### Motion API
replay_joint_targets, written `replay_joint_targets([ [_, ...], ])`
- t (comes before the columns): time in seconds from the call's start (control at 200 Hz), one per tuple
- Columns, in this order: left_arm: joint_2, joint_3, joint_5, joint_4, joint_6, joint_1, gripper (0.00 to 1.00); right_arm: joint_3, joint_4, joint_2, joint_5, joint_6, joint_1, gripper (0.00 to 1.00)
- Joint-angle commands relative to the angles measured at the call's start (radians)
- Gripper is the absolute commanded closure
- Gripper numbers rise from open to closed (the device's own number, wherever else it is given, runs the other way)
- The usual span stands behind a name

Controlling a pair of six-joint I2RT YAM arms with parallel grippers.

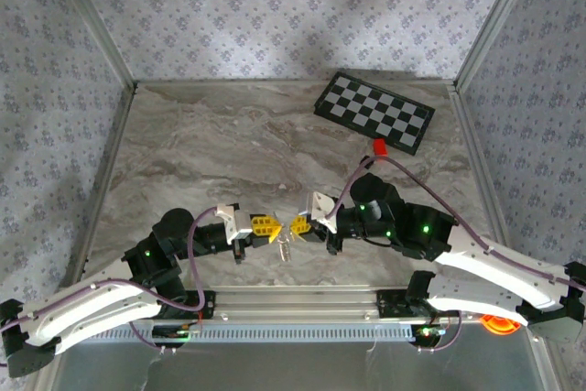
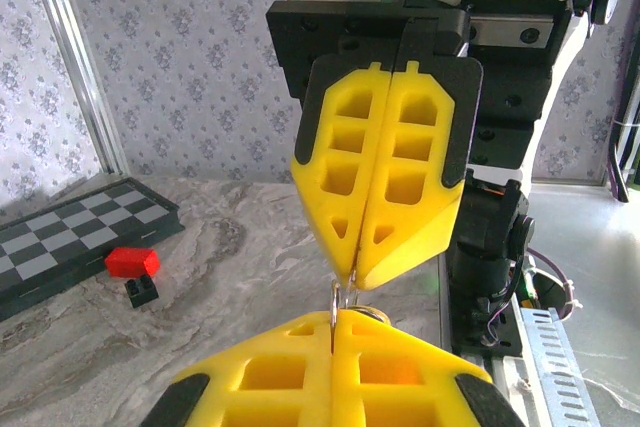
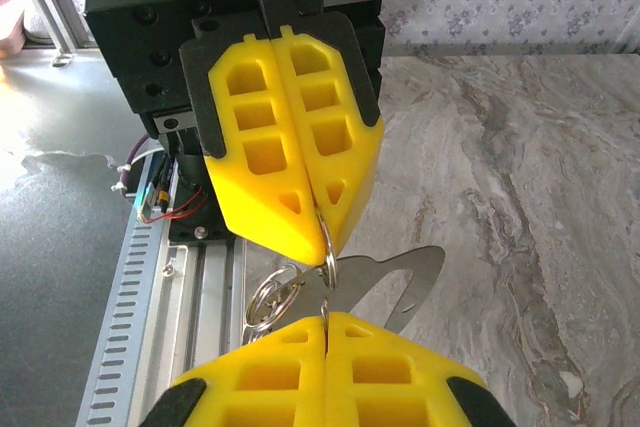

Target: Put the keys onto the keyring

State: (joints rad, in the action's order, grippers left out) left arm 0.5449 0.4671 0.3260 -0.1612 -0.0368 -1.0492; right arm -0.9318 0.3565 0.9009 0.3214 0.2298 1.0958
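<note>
Left gripper (image 1: 273,229) and right gripper (image 1: 296,224) meet tip to tip over the near edge of the marble table (image 1: 229,144), just beyond the aluminium rail (image 1: 302,299) between the arm bases. Each pair of yellow fingers is pressed flat together with no gap along the seam. Each pair clenches its own thin metal piece, seen edge-on, and the two meet side by side between the tips. The keys (image 3: 402,282) hang at the same spot. In the right wrist view one flat silvery blade juts out to the right of these pieces, above the marble, while small wire rings (image 3: 268,299) coil on their left, above the rail. From above, the cluster shows as a pale glint just below the meeting fingertips. Whether the blade is threaded onto either piece cannot be told. A checkerboard (image 1: 374,112) lies at the far right of the table, well apart from the grippers. A red block (image 1: 378,146) sits just beside its near edge, and a smaller black block (image 2: 141,290) sits close to the red one.
</note>
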Motion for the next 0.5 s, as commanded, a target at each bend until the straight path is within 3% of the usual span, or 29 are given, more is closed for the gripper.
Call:
replay_joint_targets([
  [0.0, -0.010, 0.025, 0.009, -0.060, 0.009, -0.006, 1.00, 0.007, -0.025, -0.015, 0.012, 0.014, 0.007, 1.00],
  [0.495, -0.006, 0.025, 0.012, -0.065, 0.009, -0.006, 1.00, 0.042, -0.090, -0.031, 0.042, -0.018, -0.007, 1.00],
])
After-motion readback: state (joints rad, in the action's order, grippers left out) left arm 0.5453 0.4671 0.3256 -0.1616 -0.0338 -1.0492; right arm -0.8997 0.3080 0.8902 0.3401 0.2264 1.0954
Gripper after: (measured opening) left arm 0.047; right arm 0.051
